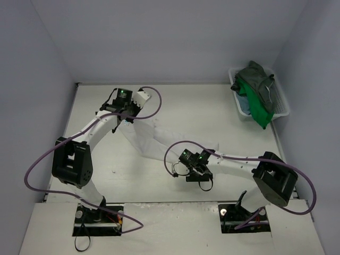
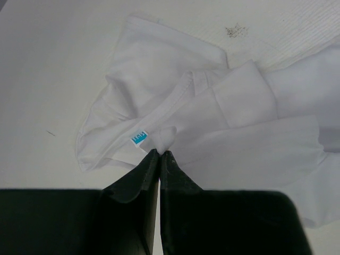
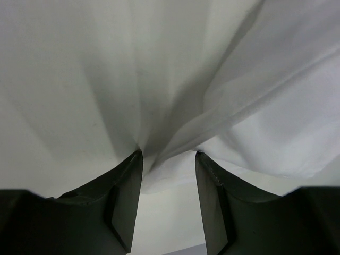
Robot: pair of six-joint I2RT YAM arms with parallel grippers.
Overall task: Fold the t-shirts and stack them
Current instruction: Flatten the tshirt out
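- I have the white cotton t-shirt (image 1: 154, 141) lying crumpled on the pale table (image 1: 239, 138), mid-frame in the overhead view, stretched between my two arms.
- My left gripper (image 2: 160, 153) is pressed together on a small peak of that shirt next to the neckband, just right of the little blue label (image 2: 138, 138). This is at the shirt's upper-left end in the overhead view.
- My right gripper (image 3: 169, 154) is at the shirt's lower-right end. Its fingers (image 3: 127, 180) stand apart with a bunched fold of cloth in the gap, and creases fan out from there. I cannot tell whether they actually bear on the cloth.
- The dark grey-green shirt (image 1: 257, 74) and the bright green shirt (image 1: 257, 109) are heaped in the white mesh plastic basket (image 1: 243, 112) at the upper right.
- My read is that this is the first shirt, at the spreading step. It is bunched, not yet flat, and nothing is folded or stacked.
- The next move needs a firm hold on the right. Then I pull both ends apart evenly and lay the cloth flat without dragging the collar pinch loose.
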